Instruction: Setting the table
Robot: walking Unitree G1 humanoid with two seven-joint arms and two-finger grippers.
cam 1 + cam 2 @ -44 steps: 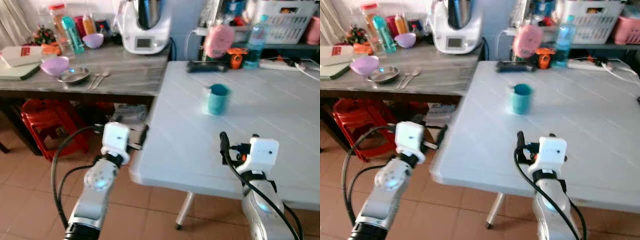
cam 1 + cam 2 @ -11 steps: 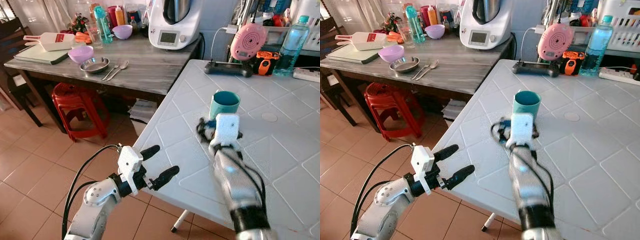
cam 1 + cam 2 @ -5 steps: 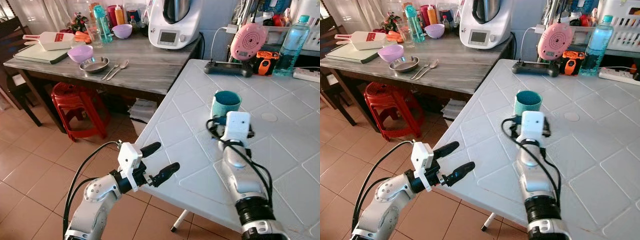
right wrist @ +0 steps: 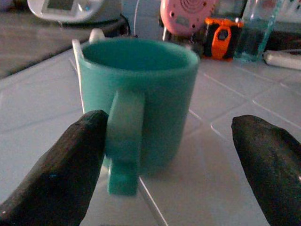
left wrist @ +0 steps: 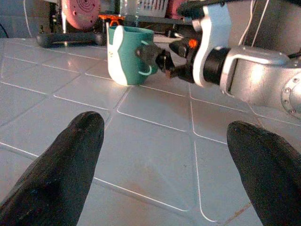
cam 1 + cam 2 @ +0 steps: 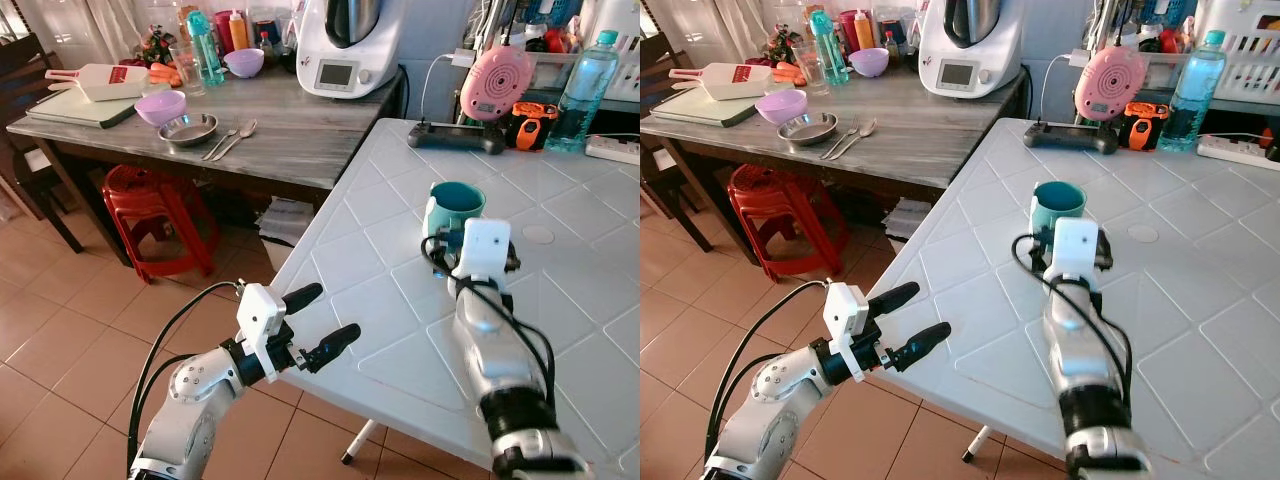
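My right end effector [image 4: 162, 155] sits low over the white worktop [image 6: 380, 300], its two fingers [image 4: 61, 165] spread wide with the teal mug [image 4: 141, 94] framed between them. I hold it at that height and with the handle [image 4: 123, 136] facing me so the fingers can pass either side of the mug body; one fingertip is already just beside the handle, though I judge nothing is pinched yet, since the other fingertip stands well clear of the wall. The mug stands upright on the white worktop, toward the middle of it, with a black controller [image 6: 452, 134], a pink device [image 6: 497, 82] and a water bottle [image 6: 578, 90] further back by the wall. My left end effector [image 6: 315, 325] is at the near edge of this worktop, its fingers reaching low over the surface, also apart and holding nothing; it is parked there, I think, to stay out of the right arm's way while keeping the mug in its own camera. On the grey worktop [image 6: 250, 150] to my left lie a purple bowl [image 6: 162, 106], a steel dish [image 6: 189, 128] and what looks like a fork and spoon [image 6: 232, 140], though they are too small to be sure; those seem the remaining pieces for the table setting.
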